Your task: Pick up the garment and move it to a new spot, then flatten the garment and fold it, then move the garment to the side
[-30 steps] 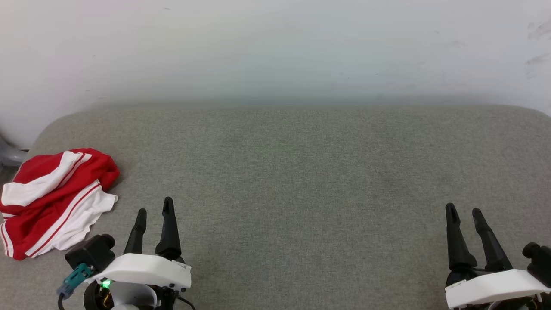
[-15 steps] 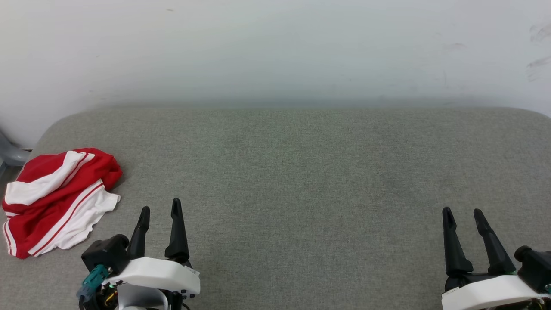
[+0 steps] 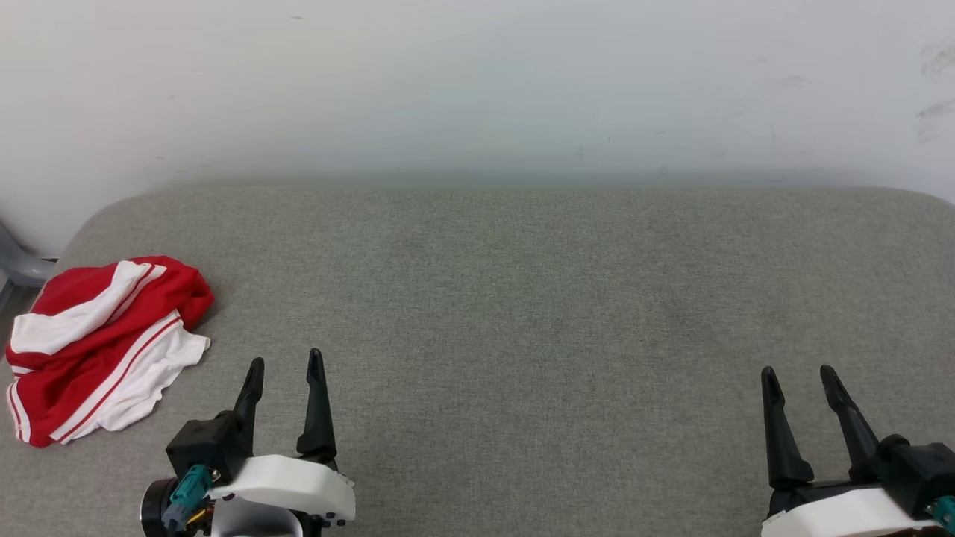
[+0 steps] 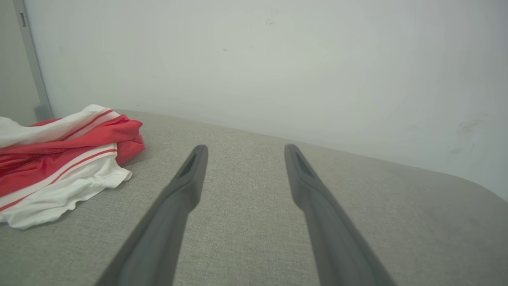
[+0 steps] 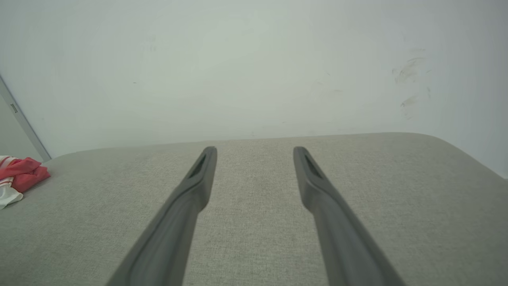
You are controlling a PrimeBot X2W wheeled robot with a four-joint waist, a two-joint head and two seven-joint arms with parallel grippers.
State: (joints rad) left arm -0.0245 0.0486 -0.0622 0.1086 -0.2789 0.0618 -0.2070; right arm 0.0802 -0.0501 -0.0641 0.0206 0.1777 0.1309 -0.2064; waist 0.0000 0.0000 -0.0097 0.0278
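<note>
The garment [image 3: 97,343] is a red and white shirt with striped trim, lying folded in a loose bundle at the left end of the grey cushioned surface [image 3: 522,298]. The same garment [image 4: 55,167] fills the left side of the left wrist view and shows as a small bit of garment [image 5: 20,174] at the right wrist view's left edge. My left gripper [image 3: 286,362] stands open and empty to the garment's right, apart from it. Far to the right my right gripper [image 3: 797,371] is open and empty too.
A pale wall [image 3: 477,89] rises behind the cushion's back edge. A grey frame piece [image 3: 19,265] shows past the cushion's left end. The wide stretch of cushion between the two grippers holds nothing.
My left gripper has turned a little but hardly moved from its place beside the garment. The right gripper has sunk slightly lower in view. The garment lies as before.
</note>
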